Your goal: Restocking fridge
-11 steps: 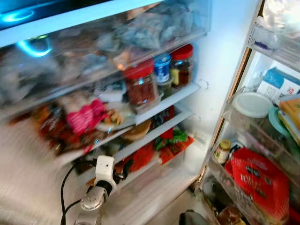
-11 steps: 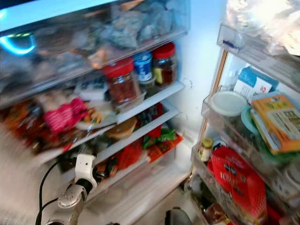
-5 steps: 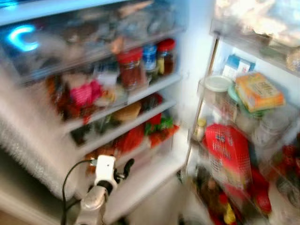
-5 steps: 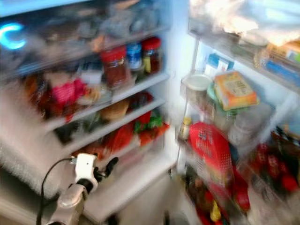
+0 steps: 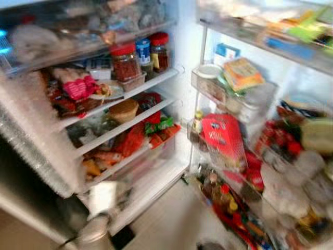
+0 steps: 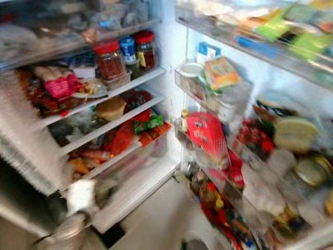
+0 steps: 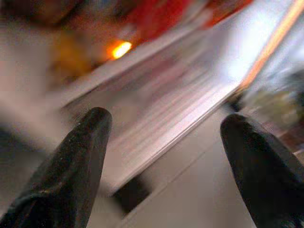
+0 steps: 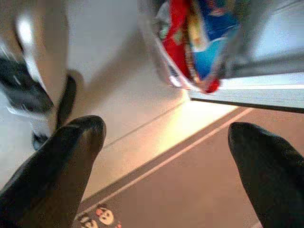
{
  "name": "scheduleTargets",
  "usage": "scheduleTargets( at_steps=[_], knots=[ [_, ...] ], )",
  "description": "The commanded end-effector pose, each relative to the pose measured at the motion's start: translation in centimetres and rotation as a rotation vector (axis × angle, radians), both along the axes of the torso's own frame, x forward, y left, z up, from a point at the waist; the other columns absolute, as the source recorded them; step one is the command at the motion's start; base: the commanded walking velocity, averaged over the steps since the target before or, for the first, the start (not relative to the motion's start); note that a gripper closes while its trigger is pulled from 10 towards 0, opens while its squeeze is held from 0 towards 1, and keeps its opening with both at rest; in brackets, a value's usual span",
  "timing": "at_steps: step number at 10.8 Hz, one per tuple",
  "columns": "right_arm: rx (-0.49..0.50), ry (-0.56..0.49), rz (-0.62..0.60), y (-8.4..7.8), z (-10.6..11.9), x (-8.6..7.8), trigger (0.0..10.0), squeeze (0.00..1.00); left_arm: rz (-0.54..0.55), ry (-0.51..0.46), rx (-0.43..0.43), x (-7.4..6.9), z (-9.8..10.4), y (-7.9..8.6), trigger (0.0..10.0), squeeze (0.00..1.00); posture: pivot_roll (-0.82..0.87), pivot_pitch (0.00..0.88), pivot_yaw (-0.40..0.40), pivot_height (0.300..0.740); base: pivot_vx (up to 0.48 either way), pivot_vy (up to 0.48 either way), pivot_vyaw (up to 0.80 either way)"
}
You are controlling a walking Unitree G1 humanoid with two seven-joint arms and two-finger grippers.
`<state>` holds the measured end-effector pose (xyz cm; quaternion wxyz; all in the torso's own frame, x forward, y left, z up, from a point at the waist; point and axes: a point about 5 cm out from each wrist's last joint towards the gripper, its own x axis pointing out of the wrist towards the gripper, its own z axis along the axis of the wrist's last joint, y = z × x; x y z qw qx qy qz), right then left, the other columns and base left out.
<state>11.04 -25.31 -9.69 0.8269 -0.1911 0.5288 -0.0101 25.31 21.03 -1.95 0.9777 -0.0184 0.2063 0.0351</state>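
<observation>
The fridge stands open, and its shelves (image 5: 130, 125) are packed. On the upper shelf stand a red-lidded jar (image 5: 125, 62), a blue-lidded jar (image 5: 143, 51) and a second red-lidded jar (image 5: 158, 50). A pink packet (image 5: 78, 87) lies to their left. My left arm (image 5: 101, 200) is blurred, low in front of the bottom drawer (image 5: 151, 179). In the left wrist view my left gripper (image 7: 165, 118) is open and holds nothing, facing that drawer. My right gripper (image 8: 166, 126) is also open and holds nothing, hanging over the floor.
The open door (image 5: 260, 172) on the right holds a red bag (image 5: 223, 138), a yellow box (image 5: 242, 74), a white-lidded tub (image 5: 209, 71) and several bottles. Pale floor (image 5: 171, 224) lies before the fridge. A blurred dark and white shape (image 8: 28, 95) stands near my right gripper.
The whole view has swung right and pulled back, so more of the door shows. My left arm now sits lower in the picture, further from the lower shelves, and is blurred.
</observation>
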Motion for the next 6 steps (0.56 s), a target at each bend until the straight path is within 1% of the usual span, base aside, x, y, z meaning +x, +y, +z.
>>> scheduleTargets(
  at_steps=[1, 2, 3, 4, 6],
  knots=[
    [0.014, -0.010, 0.005, 0.2, 0.0, 0.3, 10.0, 0.00, 0.053, 0.075, -0.023, -1.0, -1.1, 0.4, 10.0, 0.00, -0.28, 0.000, 0.083, 0.653, 0.000, 0.000, 0.00],
    [0.022, -0.009, 0.003, 0.3, 0.0, 0.3, 10.0, 0.00, 0.073, 0.169, -0.023, -2.4, -2.3, 1.0, 10.0, 0.00, -0.28, 0.000, 0.084, 0.653, 0.000, 0.000, 0.00],
    [0.029, -0.007, 0.004, 0.3, 0.0, 0.4, 10.0, 0.00, 0.080, 0.237, -0.021, -3.5, -3.2, 1.1, 10.0, 0.00, -0.28, 0.000, 0.086, 0.653, 0.000, 0.000, 0.00],
    [0.033, -0.007, 0.005, 0.4, 0.0, 0.5, 10.0, 0.00, 0.100, 0.278, -0.020, -4.3, -3.8, 1.3, 10.0, 0.00, -0.28, 0.000, 0.086, 0.653, 0.000, 0.412, 0.00],
    [0.037, -0.009, 0.001, 0.5, 0.0, 0.5, 10.0, 0.00, 0.122, 0.328, -0.020, -5.2, -4.5, 1.2, 10.0, 0.00, -0.28, 0.000, 0.093, 0.653, 0.000, 0.411, 0.00]
  ],
)
